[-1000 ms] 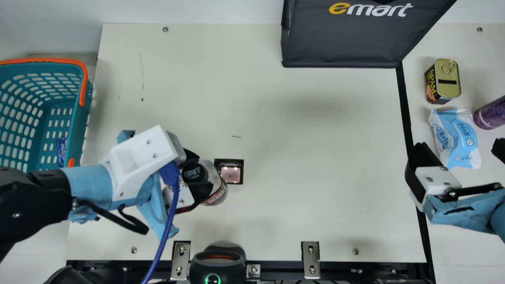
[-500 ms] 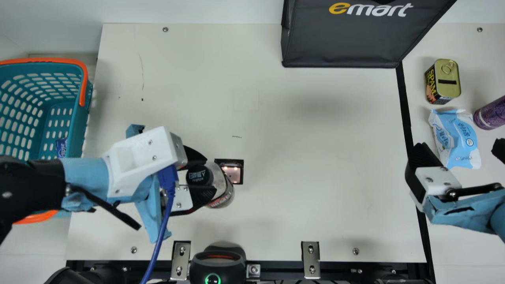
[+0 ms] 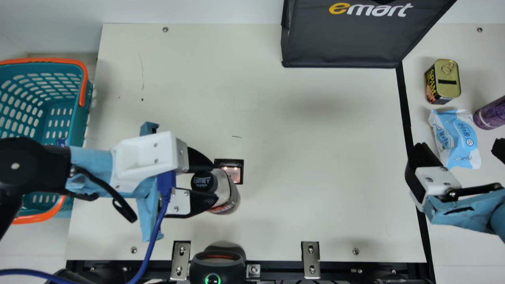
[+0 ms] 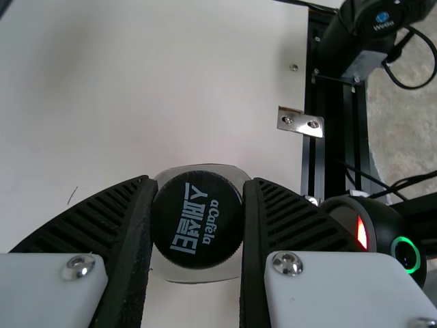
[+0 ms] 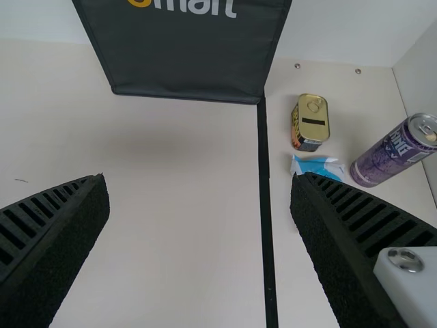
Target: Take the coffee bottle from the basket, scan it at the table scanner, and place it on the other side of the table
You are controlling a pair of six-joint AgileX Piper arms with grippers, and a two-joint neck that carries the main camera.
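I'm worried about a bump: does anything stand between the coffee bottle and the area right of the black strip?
Yes: the open right gripper hangs at the black strip, likely blocking a straight carry. Nothing else visible stands between the coffee bottle and the strip.

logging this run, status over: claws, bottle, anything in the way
Left claw shut on coffee bottle, right claw open. Bottle beside the lit table scanner. Tin, wipes pack and purple can may crowd the right side.
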